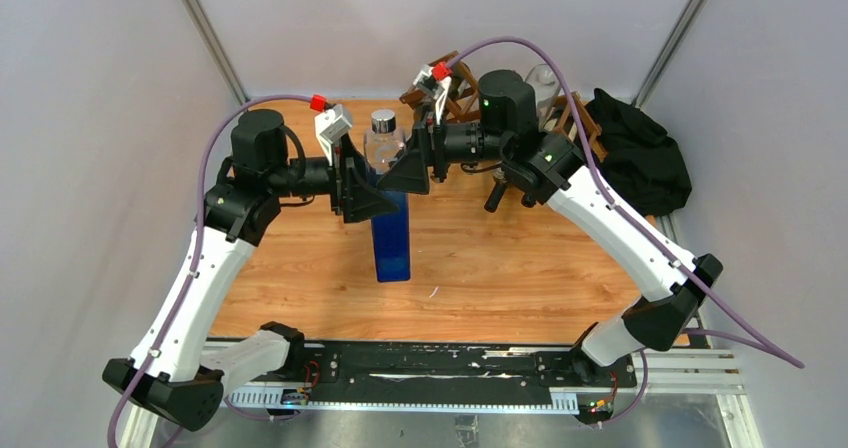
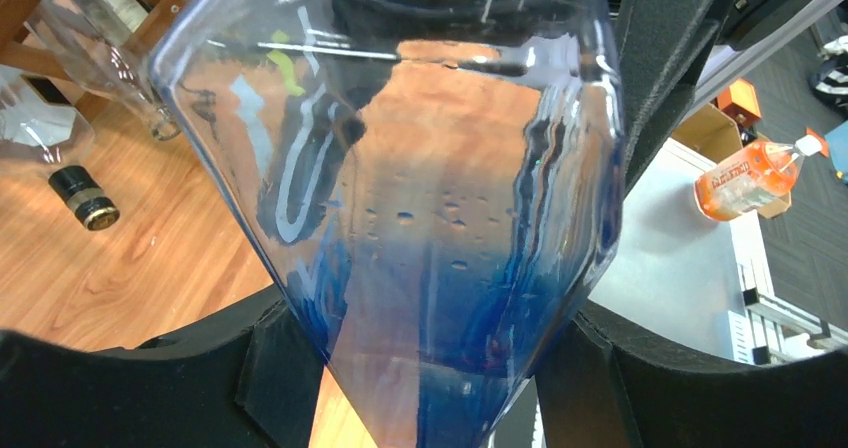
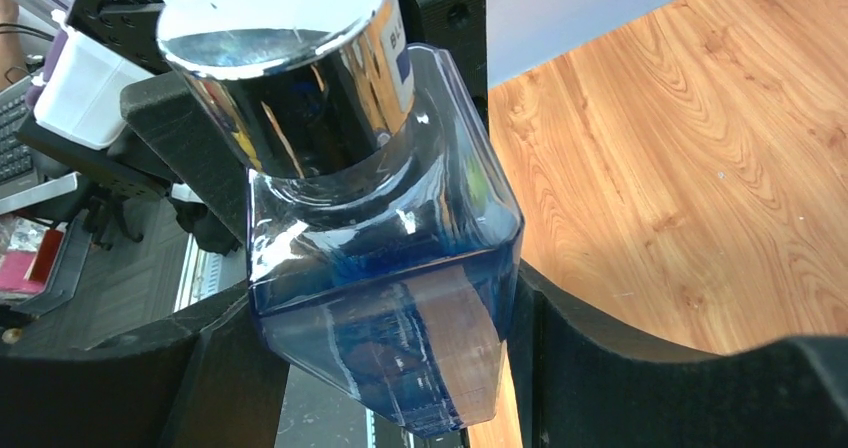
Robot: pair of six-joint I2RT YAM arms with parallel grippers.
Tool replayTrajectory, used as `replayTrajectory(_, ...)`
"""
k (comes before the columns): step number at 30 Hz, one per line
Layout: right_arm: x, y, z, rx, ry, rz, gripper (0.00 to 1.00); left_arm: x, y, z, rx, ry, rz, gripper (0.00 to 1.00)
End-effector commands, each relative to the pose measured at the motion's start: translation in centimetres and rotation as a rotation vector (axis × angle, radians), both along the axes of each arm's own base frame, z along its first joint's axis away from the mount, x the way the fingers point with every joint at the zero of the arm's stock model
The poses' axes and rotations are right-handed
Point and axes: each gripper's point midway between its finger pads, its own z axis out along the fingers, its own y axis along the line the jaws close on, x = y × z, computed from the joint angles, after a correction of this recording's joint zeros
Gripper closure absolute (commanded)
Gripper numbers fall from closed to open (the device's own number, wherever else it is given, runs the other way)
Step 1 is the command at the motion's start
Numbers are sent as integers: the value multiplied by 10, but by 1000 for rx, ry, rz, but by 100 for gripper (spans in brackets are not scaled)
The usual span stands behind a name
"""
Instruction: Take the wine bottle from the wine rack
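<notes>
Left gripper (image 2: 425,363): seemingly clamping the wine bottle (image 1: 390,233)
Right gripper (image 3: 380,358): opening at its shoulder
Risk: arms pulling unevenly, twisting the slick bottle loose and toppling it onto the table (image 1: 520,258)

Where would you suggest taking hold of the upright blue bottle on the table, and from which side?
Grip the blue bottle on its square upper body, just below the shoulder, coming in level from the side so the jaws meet two opposite flat faces. It stands upright, and those faces are parallel; the round silver cap looks slick.
</notes>
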Motion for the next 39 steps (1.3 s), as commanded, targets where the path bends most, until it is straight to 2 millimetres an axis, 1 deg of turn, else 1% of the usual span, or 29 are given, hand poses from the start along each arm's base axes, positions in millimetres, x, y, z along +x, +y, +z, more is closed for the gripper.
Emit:
replayTrajectory(1,-12,13,21,48,-36,19,34,-3,-4,14,-11,-105,-56,100)
replayTrajectory(2,-11,11,19,43,-35,11,17,0,-3,15,-6,-121,-39,100)
replayTrajectory(3,-9,10,15,35,-29,4,11,2,-2,16,-5,-134,-29,100)
replayTrajectory(4,-8,8,12,30,-25,-1,9,3,-1,19,-8,-146,-21,100)
replayTrajectory(7,-7,-1,-1,10,-7,-25,7,6,1,27,-30,-157,-10,100)
replayTrajectory(8,-6,-3,-10,-3,4,-30,7,6,1,30,-38,-158,-9,100)
replayTrajectory(14,-16,-22,-33,-14,0,-56,4,7,2,42,-77,-166,-7,100)
replayTrajectory(19,-29,-29,-39,28,-3,-31,3,6,2,51,-101,-175,-3,100)
replayTrajectory(22,-33,-28,-50,31,12,-7,3,5,2,59,-125,-173,0,100)
replayTrajectory(25,-36,-22,-60,29,14,4,3,4,1,67,-148,-168,1,100)
replayTrajectory(30,-32,-12,-60,67,-10,11,2,1,1,75,-172,-160,-4,100)
replayTrajectory(36,-28,-5,-59,113,-11,6,4,-10,1,86,-206,-157,-24,100)
replayTrajectory(39,-23,-2,-61,117,-11,-16,4,-13,1,90,-226,-145,-32,100)
